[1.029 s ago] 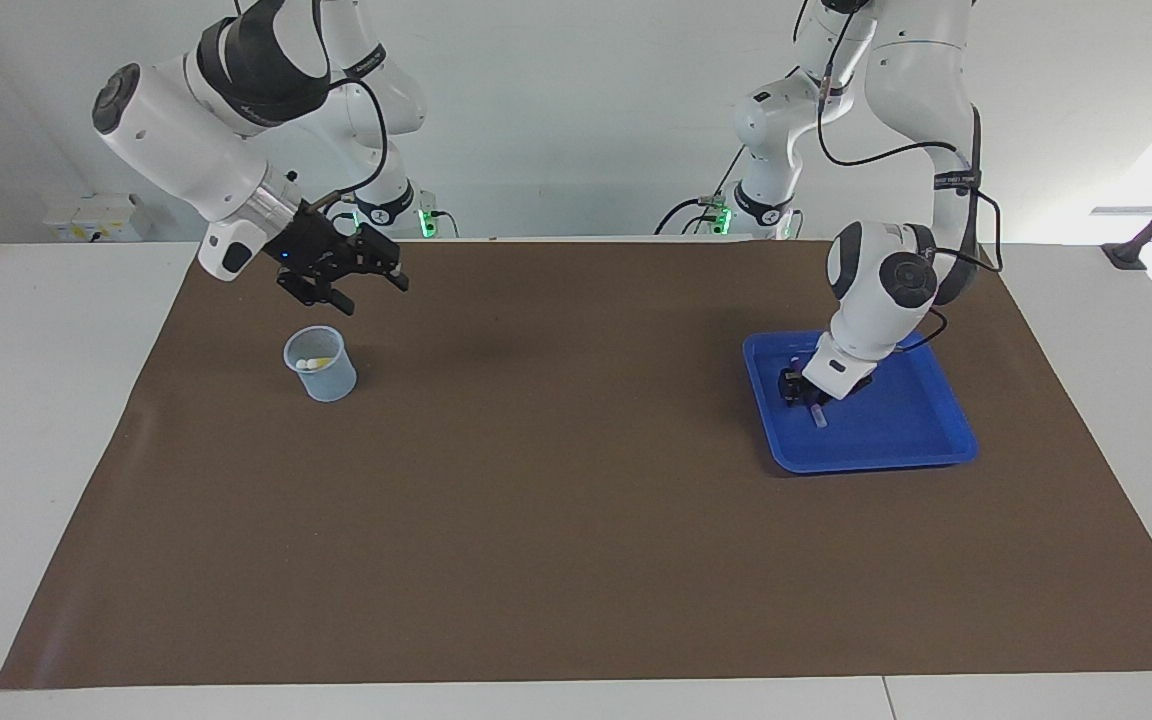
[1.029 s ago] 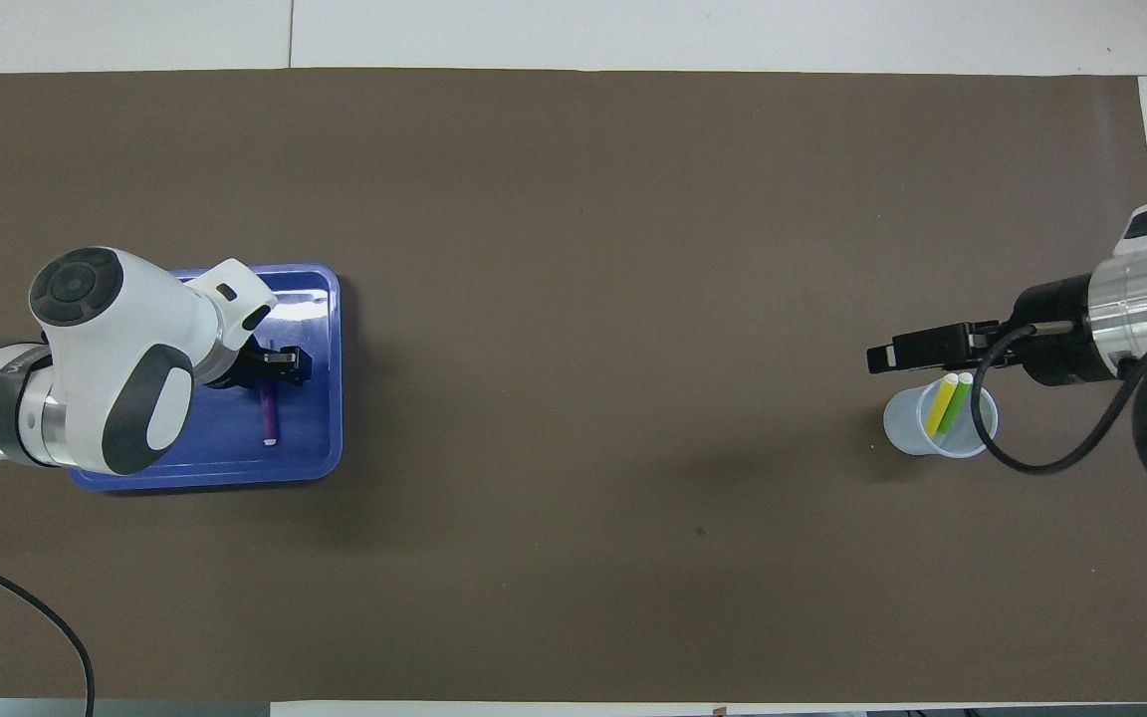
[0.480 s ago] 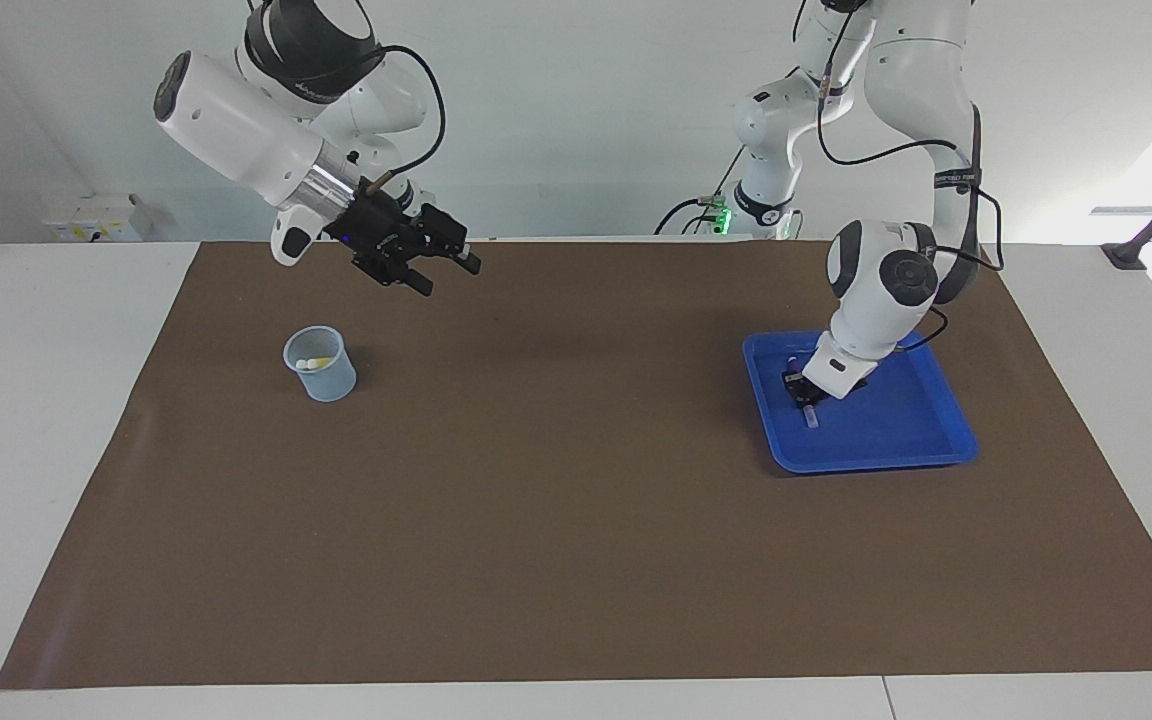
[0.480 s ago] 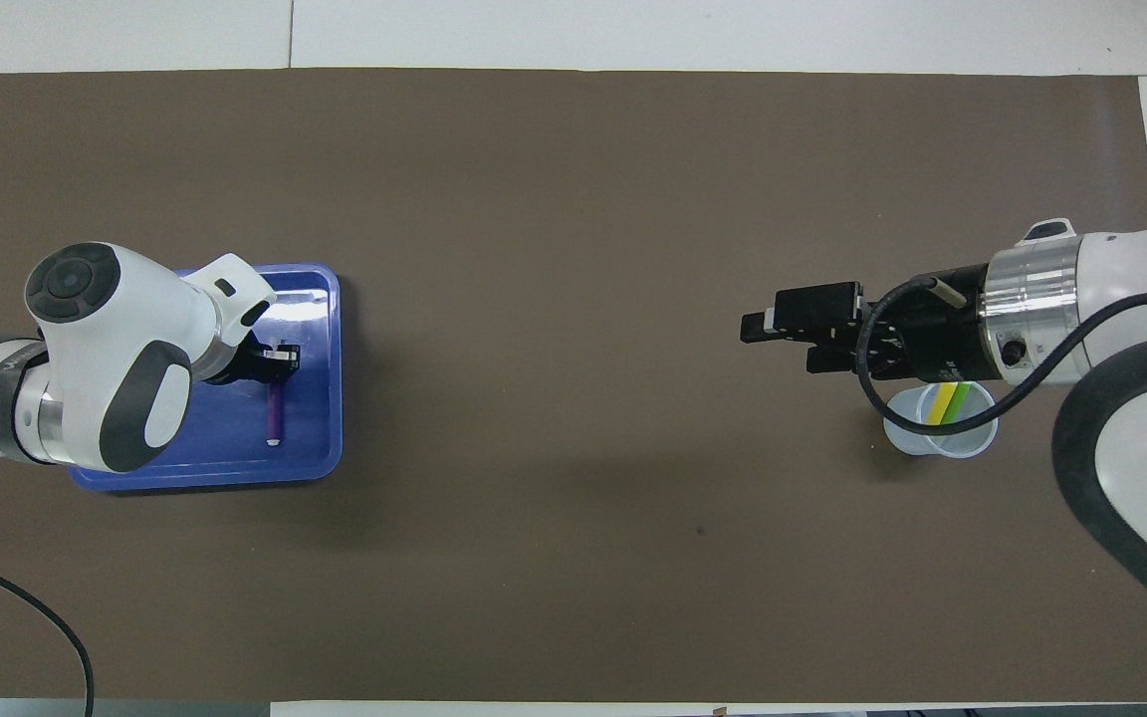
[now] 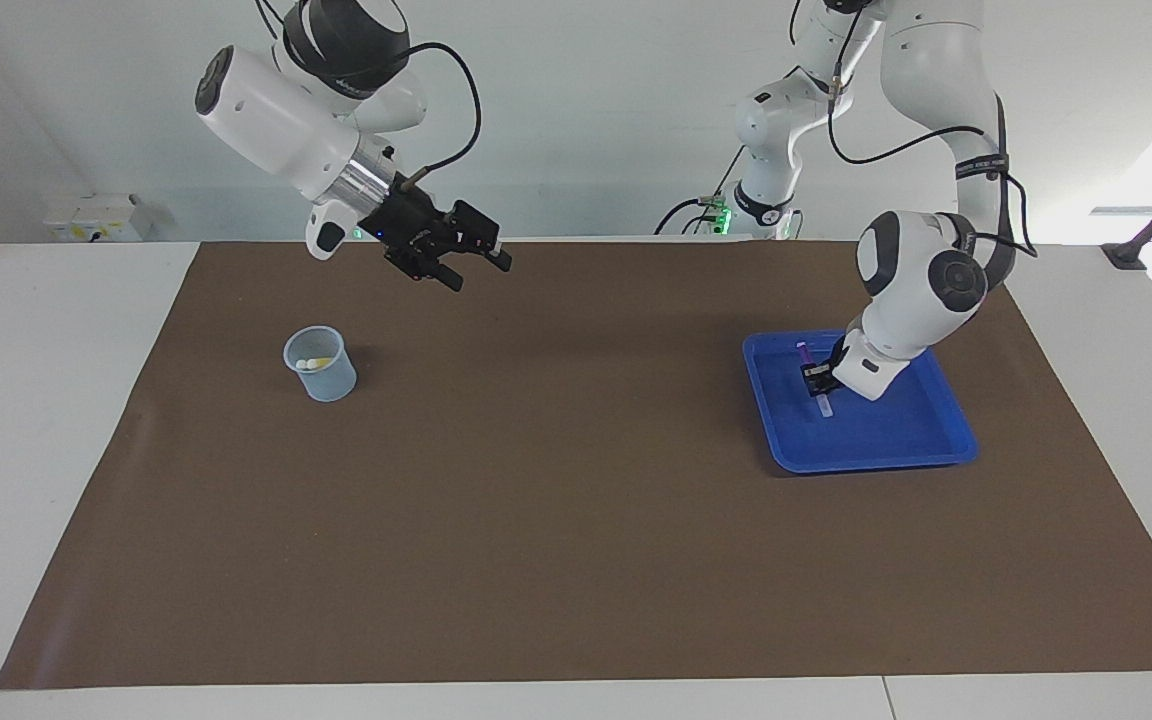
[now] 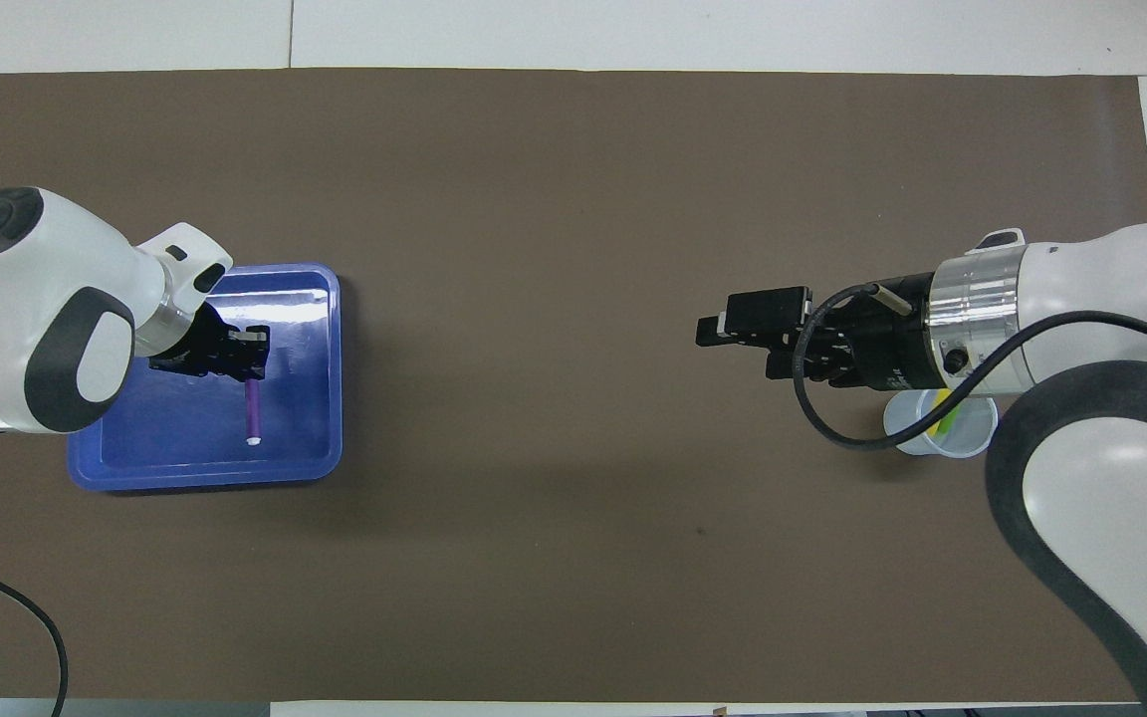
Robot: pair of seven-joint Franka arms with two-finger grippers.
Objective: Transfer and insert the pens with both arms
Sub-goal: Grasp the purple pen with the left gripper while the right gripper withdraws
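Overhead view first: my left gripper (image 6: 247,360) is pinched on the purple pen (image 6: 253,410), over the blue tray (image 6: 330,378) at the left arm's end of the brown mat (image 6: 573,199). From the facing view the pen hangs tilted, its pale end low over the tray floor; I cannot tell whether it touches. My right gripper (image 5: 471,262) hovers spread and empty over bare mat, beside the clear cup (image 5: 320,364) at the right arm's end. The yellow pen (image 6: 939,405) and green pen (image 6: 949,416) stand inside the cup, which the right arm partly covers from above. The arm lettering is unreadable.
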